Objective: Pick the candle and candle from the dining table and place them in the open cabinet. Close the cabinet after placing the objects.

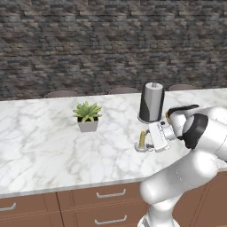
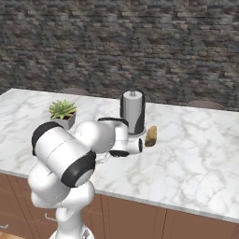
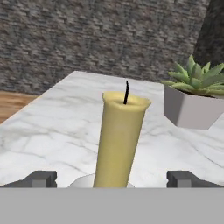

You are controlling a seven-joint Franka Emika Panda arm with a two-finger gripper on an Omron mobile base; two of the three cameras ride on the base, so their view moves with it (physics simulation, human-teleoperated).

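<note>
**Open end effector lined up on the dish-held candle**

The long white grey-veined marble desk [image 1: 48,146] fills the middle of both base views, brown wood drawers with silver bar handles along its lower edge. At centre right of the left base view stands a tall dark steel paper-towel stand [image 1: 151,103]; left of centre sits a small green succulent in a grey pot [image 1: 88,117]. A brown bread-like lump [image 2: 151,136] lies just right of the stand in the right base view.

The short pale-yellow candle in its shallow silver dish [image 1: 142,141] stands at centre right of the left base view, just left of the end effector [image 3: 111,178]. In the hand view it rises in the centre of the frame, between the two dark fingertips [image 3: 40,178], which are spread wide apart and hold nothing.

The candle looks light and stiff, but its wax is likely soft-skinned and smooth, so a hard squeeze could mark it. It may only rest in the dish; gripping the wax column low, near the dish, seems safest.
</note>
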